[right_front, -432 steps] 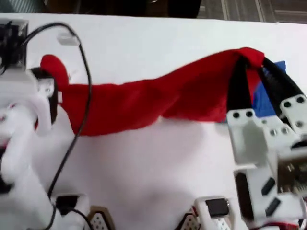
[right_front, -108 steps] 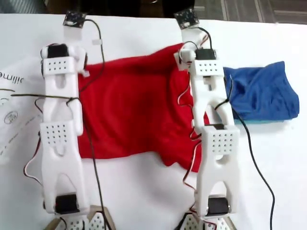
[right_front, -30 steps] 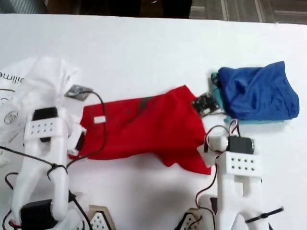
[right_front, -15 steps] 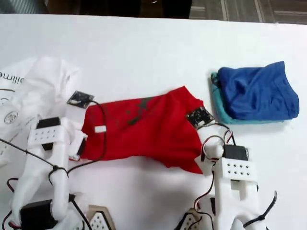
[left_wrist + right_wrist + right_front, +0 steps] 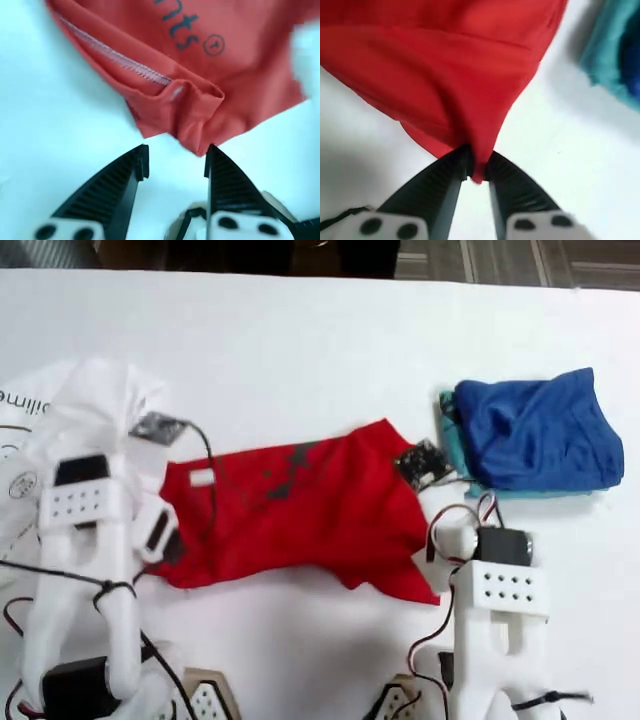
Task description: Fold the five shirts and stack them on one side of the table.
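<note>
One red shirt (image 5: 300,505) lies in the middle of the worktop (image 5: 300,340), its long axis running left to right, print side up; which end holds the collar cannot be told. The right pincer (image 5: 477,167) is clamped on the near right corner; the left pincer (image 5: 175,162) stands apart, just short of the bunched left corner. With that corner unheld, a pull would likely drag the cloth askew and spoil the fold, or sweep it into the blue shirt (image 5: 535,430) stacked on a teal shirt (image 5: 455,465) at right.
</note>
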`<state>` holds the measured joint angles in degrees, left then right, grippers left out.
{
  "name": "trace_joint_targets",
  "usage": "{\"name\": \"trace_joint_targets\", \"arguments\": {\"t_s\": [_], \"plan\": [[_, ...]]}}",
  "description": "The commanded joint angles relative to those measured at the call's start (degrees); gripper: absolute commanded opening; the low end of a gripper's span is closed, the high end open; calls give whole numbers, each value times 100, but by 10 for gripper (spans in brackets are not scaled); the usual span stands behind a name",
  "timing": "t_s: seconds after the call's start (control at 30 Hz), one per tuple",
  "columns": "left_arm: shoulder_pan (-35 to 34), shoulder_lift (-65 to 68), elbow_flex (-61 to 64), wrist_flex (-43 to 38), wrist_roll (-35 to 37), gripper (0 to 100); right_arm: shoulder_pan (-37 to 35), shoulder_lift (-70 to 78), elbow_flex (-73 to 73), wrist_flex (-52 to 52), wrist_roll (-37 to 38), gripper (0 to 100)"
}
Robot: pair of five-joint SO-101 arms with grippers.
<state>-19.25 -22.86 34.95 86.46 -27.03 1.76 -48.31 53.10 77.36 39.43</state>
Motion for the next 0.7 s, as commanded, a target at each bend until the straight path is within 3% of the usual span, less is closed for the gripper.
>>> {"name": "trace_joint_targets", "arguments": {"t_s": [0.0,0.13,0.3,0.43,0.53,0.67], "plan": [[-44,-193,-1235,642,-18,203,-145,-154,-835,444,-18,132],[-237,-149,-1974,545,53,194,-541,-154,-1266,558,-70,163],[-387,-132,-1552,-422,536,18,-857,-154,-1495,567,-633,91],[-35,211,-804,-1319,677,26,-1042,-92,-1442,-110,-677,14],[26,712,-532,-2101,1169,28,-1059,110,-1336,-963,-844,19],[0,1363,-532,-2901,1802,28,-1068,1033,-1407,-1358,-1029,20]]}}
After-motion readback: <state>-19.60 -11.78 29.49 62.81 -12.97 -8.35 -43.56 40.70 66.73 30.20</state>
